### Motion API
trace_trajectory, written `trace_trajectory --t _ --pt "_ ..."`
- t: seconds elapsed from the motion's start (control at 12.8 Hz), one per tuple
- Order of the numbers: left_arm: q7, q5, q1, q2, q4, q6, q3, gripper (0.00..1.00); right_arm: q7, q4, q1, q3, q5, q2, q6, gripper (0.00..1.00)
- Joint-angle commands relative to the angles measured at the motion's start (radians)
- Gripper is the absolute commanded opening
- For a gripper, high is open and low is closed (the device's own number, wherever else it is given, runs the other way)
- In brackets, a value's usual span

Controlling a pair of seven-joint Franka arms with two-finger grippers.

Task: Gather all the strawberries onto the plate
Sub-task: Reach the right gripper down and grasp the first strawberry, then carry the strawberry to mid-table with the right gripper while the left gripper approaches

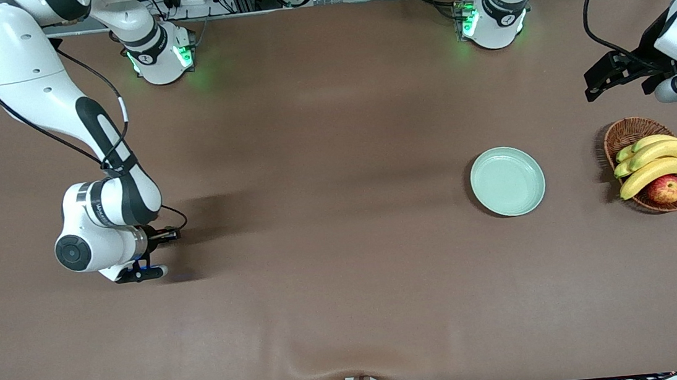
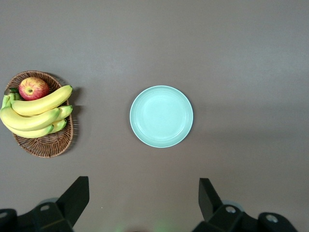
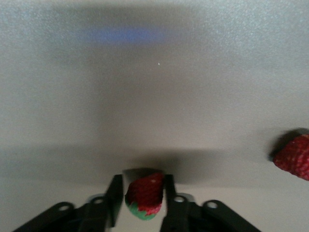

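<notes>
The right end effector [image 1: 145, 258] sits low at the right arm's end of the surface [image 1: 336, 289], and in the right wrist view its fingers [image 3: 116, 195] are clamped on one strawberry [image 3: 144, 194], red body between the pads and green cap toward the wrist. A second strawberry [image 3: 293, 155] lies on the surface close beside the held one, only partly in that view. No third berry can be made out in any view, and in the front view the arm's wrist hides the berries altogether.

The relation that matters is berry to plate [image 1: 507, 181]. On a clock face laid over the front view, the plate lies at about three o'clock from the right end effector, well apart, a little under half the surface's length away toward the left arm's end. The plate holds nothing. At about three o'clock from the plate stands a wicker basket [image 1: 625, 134] with bananas [image 1: 656, 162] and an apple [image 1: 666, 189].

The left end effector [image 1: 604, 77] hangs in the air over the left arm's end of the surface, at about two o'clock from the plate, fingers wide apart [image 2: 72, 195] and holding nothing; this arm waits. It is much the nearer to the plate, but the right arm has the berry, so the likely next move is a lift and a long carry toward three o'clock.
</notes>
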Motion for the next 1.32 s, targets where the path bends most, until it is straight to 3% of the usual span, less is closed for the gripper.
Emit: trace_trajectory --t 0.0,0.16,0.31,0.62,0.86,1.09,1.25 --pt "-0.004 -0.024 0.000 -0.005 -0.009 0.015 0.002 1.00 0.001 0.003 0.017 -0.003 0.009 -0.003 0.012 0.03" --pt "-0.004 -0.024 -0.002 -0.005 -0.010 0.017 0.002 1.00 0.006 0.039 0.034 -0.001 0.011 -0.009 0.010 0.00" --pt "-0.003 -0.023 -0.002 -0.006 -0.015 0.017 0.001 1.00 0.071 0.089 0.109 0.000 0.075 -0.018 0.010 0.00" --pt "-0.004 -0.024 0.000 -0.009 -0.019 0.015 -0.001 1.00 0.248 0.118 0.317 0.000 0.380 -0.018 0.023 0.00" --pt "-0.004 -0.026 0.000 -0.012 -0.032 0.014 -0.001 1.00 0.257 0.118 0.480 -0.001 0.600 -0.005 0.088 0.00" --pt "-0.003 -0.029 0.001 -0.015 -0.046 0.015 -0.019 1.00 0.257 0.118 0.610 -0.001 0.725 0.028 0.180 0.00" --pt "-0.004 -0.029 -0.003 -0.012 -0.059 0.020 -0.024 1.00 0.257 0.127 0.670 -0.001 0.735 0.048 0.213 0.00"
